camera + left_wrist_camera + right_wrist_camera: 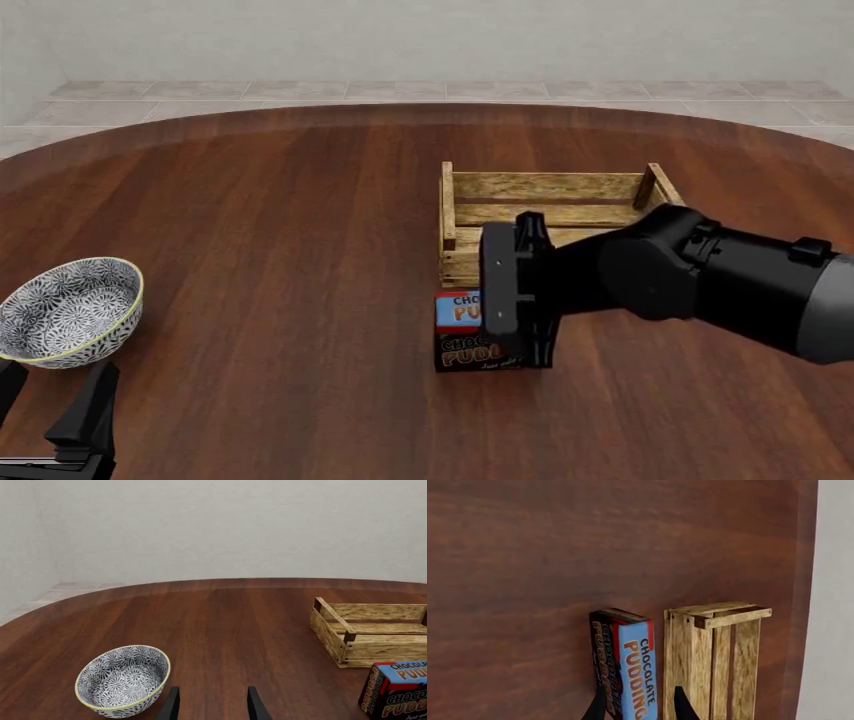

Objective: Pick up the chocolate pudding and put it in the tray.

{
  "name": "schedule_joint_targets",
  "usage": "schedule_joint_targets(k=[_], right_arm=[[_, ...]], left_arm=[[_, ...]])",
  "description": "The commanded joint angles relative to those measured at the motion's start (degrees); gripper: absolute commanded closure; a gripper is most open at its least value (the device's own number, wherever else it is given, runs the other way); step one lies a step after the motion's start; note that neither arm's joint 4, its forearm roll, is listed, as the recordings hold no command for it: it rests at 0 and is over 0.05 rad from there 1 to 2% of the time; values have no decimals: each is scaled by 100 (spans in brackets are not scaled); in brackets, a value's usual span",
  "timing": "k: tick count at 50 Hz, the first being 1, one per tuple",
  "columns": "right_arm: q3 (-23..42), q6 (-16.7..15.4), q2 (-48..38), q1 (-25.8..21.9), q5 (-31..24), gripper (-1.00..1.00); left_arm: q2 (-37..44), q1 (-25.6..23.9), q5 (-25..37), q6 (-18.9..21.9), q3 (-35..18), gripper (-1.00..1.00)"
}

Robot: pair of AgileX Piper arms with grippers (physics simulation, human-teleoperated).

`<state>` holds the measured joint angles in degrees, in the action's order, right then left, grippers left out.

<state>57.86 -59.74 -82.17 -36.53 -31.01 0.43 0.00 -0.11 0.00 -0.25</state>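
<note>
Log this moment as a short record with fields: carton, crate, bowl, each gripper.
chocolate pudding: on the table, just in front of the tray, not inside it
tray: empty wooden crate, past mid-table
bowl: patterned, empty, at the table's left
right gripper: open, fingers straddling the carton's end
left gripper: open, holding nothing, beside the bowl

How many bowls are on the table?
1. The bowl sits near the table's left edge in the front view, far left of the pudding box and the wooden tray. Nothing suggests another hidden.
</note>
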Motion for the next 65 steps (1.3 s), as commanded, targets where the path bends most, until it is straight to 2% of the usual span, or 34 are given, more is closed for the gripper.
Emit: schedule_joint_targets(k=[1,19,65], right_arm=[[50,32,-94,88,64,-100],[177,60,-165,103,36,-100],[70,326,-492,66,492,-100]], left_arm=[[1,0,0,0,0,-100],[-1,1,0,-1,0,-100],[1,0,0,1,0,-100]])
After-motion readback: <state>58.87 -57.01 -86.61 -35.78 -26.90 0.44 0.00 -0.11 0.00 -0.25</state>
